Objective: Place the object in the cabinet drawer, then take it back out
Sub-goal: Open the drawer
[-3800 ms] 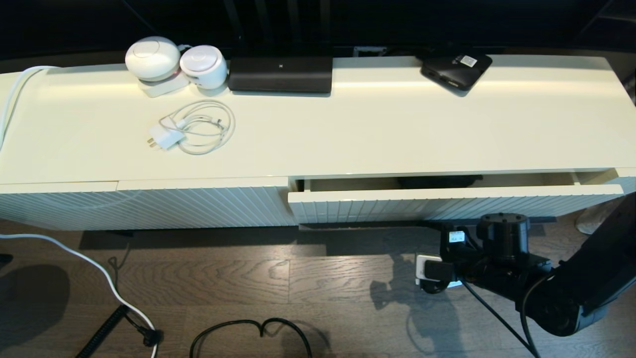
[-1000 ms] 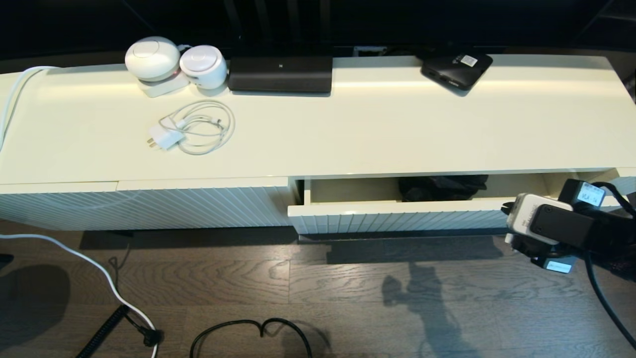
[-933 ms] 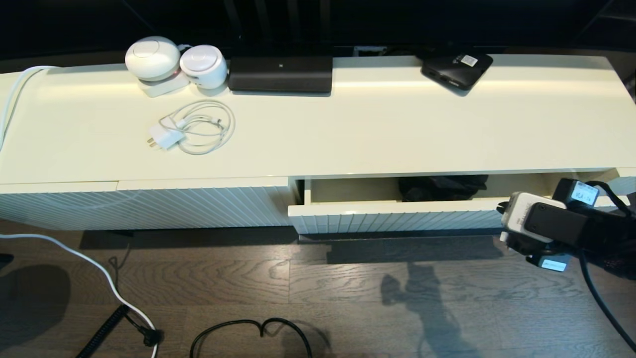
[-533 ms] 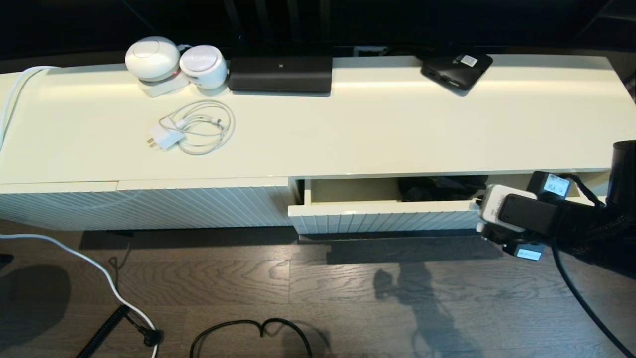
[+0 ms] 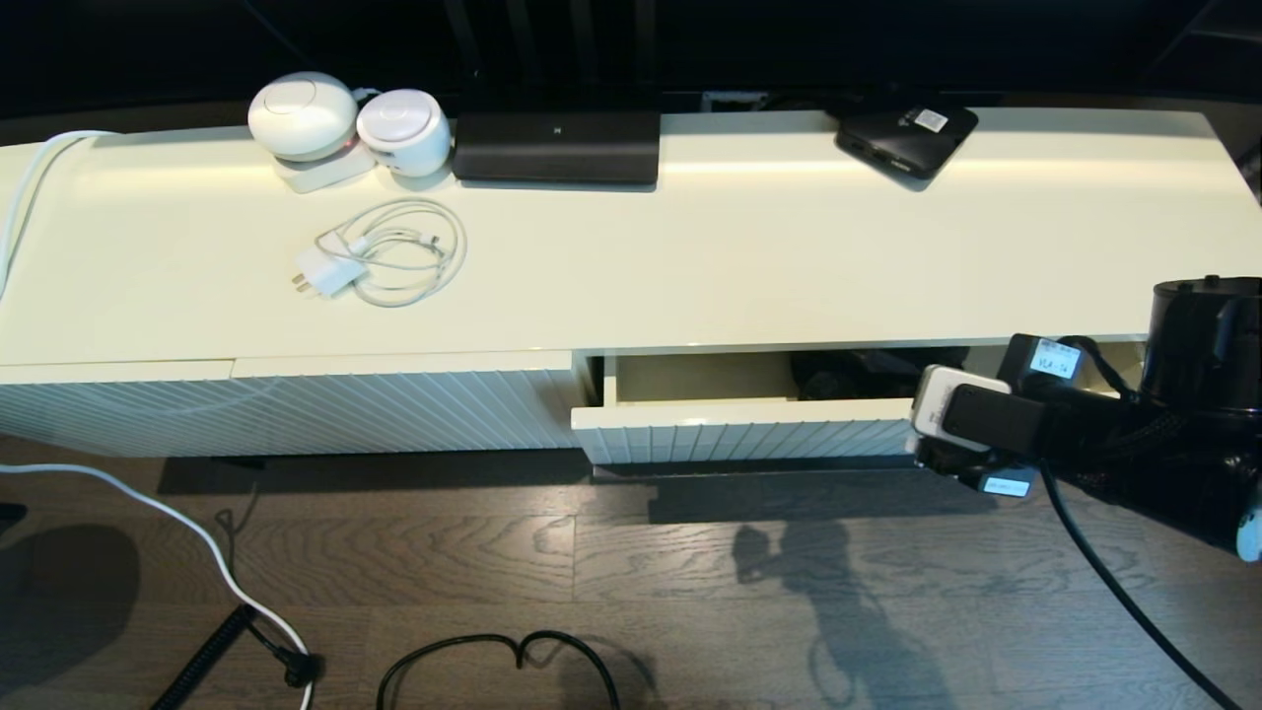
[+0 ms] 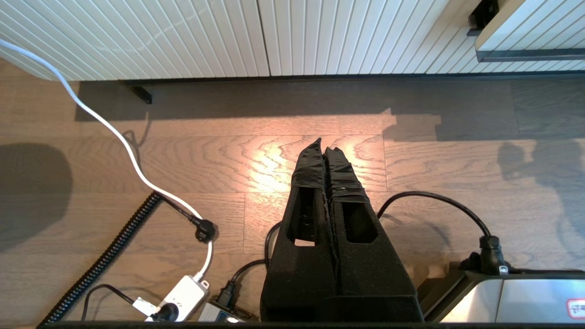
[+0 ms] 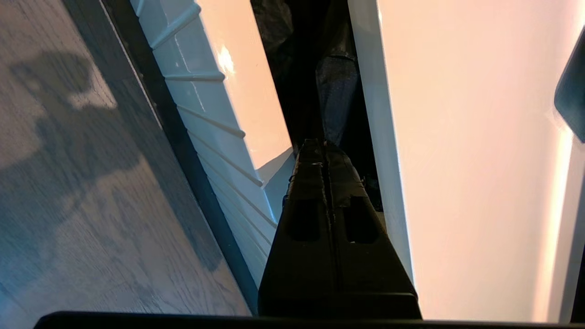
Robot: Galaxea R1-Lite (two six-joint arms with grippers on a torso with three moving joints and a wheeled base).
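The cabinet drawer [image 5: 739, 426] stands partly pulled out at the right of the cream cabinet. The black umbrella [image 5: 853, 373] lies inside it, half hidden under the cabinet top. In the right wrist view its rumpled fabric [image 7: 336, 84] fills the dark gap just ahead of my right gripper [image 7: 321, 143]. That gripper is shut and empty, its tips over the drawer's opening beside the ribbed front [image 7: 205, 123]. In the head view its wrist housing [image 5: 971, 419] sits at the drawer's front rim, right of the umbrella. My left gripper [image 6: 323, 144] hangs shut over the wooden floor.
On the cabinet top [image 5: 749, 256] are a flat black box with a white label [image 5: 905, 138], a long black device [image 5: 557, 146], two white round devices [image 5: 304, 115] and a coiled white charger [image 5: 380, 258]. Cables [image 5: 227, 582] and a power strip [image 6: 183, 294] lie on the floor.
The drawer stands wider open than 3.8 s ago. My right arm rose from below the drawer to its right end, then slid left along the rim towards the umbrella.
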